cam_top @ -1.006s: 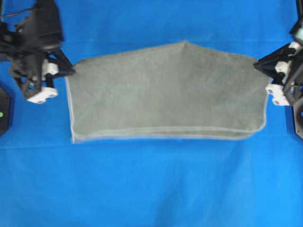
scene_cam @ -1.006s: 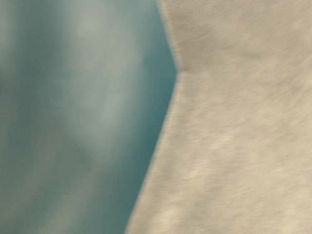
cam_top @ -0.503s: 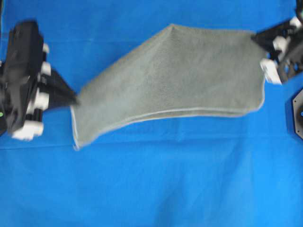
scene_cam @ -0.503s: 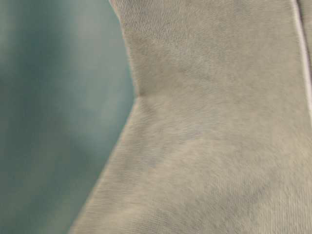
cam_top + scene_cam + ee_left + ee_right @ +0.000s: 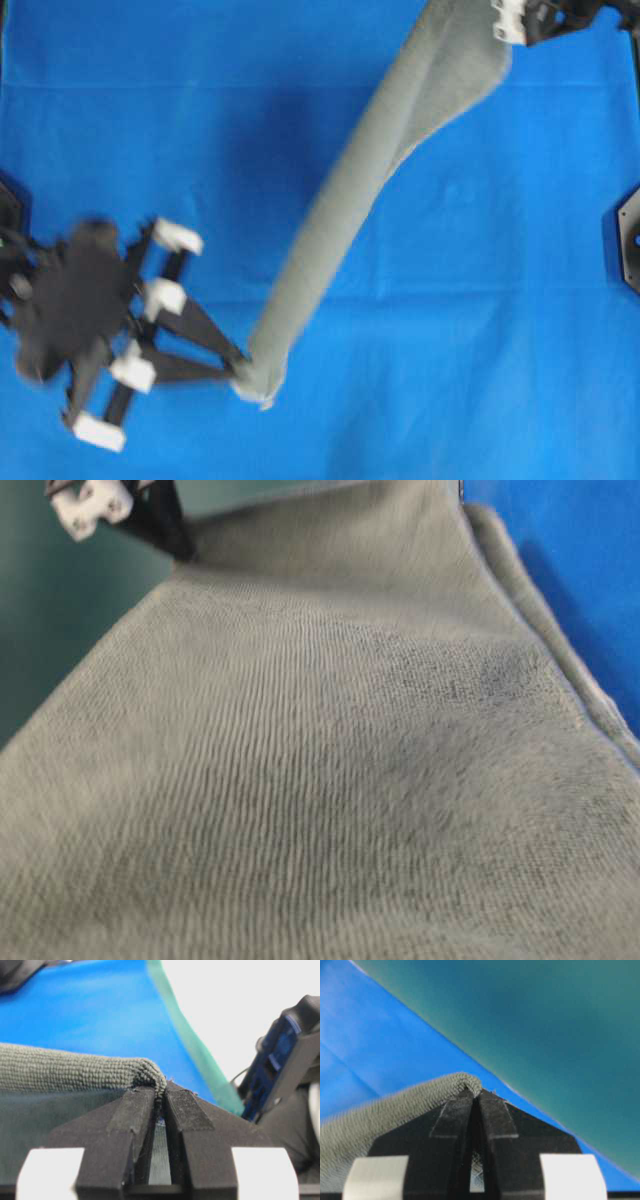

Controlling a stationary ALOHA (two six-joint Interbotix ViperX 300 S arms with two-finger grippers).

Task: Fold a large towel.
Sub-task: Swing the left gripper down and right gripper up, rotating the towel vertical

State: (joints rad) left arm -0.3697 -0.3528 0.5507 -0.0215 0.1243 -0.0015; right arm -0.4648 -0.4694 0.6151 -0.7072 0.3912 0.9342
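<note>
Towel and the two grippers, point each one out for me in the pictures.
towel (image 5: 340, 250), overhead view, middle of the hanging grey-green band.
left gripper (image 5: 238, 368), overhead view, fingertips pinching the towel's lower end.
right gripper (image 5: 479, 1094), right wrist view, closed fingertips on the towel's fold.

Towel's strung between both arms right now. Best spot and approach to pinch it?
Pinch the towel at its end corners, coming in along its length from outside. It hangs as a narrow band, so only the ends are thin enough. The left gripper and right gripper are shut on exactly those ends.

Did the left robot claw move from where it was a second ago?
Yes. The left gripper, shut on the towel, went from the blue table covering's upper left down towards its bottom edge.
</note>
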